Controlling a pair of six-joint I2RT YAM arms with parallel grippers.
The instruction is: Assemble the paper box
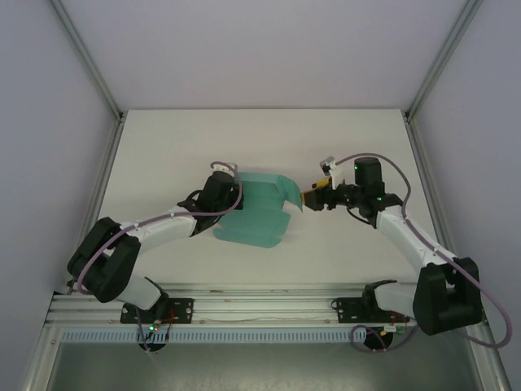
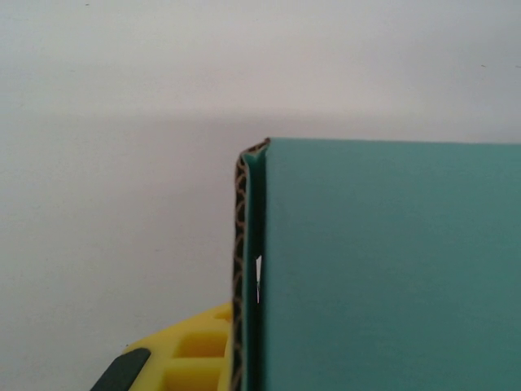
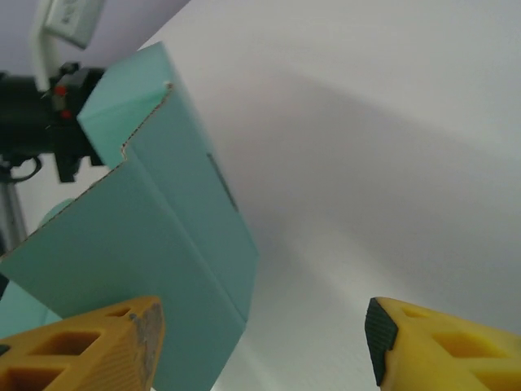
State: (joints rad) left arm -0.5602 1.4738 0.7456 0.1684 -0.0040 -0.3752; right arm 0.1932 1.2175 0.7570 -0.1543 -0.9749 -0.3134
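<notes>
Mid-fold. Paper box (image 1: 259,218) sits half-formed on the counter (image 1: 244,138), centre, between the arms. Left gripper (image 1: 221,195) pressed together, pinching the box's left edge. Right gripper (image 1: 309,198) spread, just beside the raised right flap. Next, likely: right jaws straddle that flap and fold it inward while left steadies

Left arm (image 1: 163,224) and right arm (image 1: 404,230): white tubular links, bulky black joint housings. Thin lilac cables (image 1: 482,287) run along both. Small green lights (image 1: 356,169) on joints. Right gripper (image 3: 260,338): yellow moulded plastic fingers, open ribbed cells, black tip pads. Left gripper (image 2: 244,366): same yellow, black pad.
</notes>
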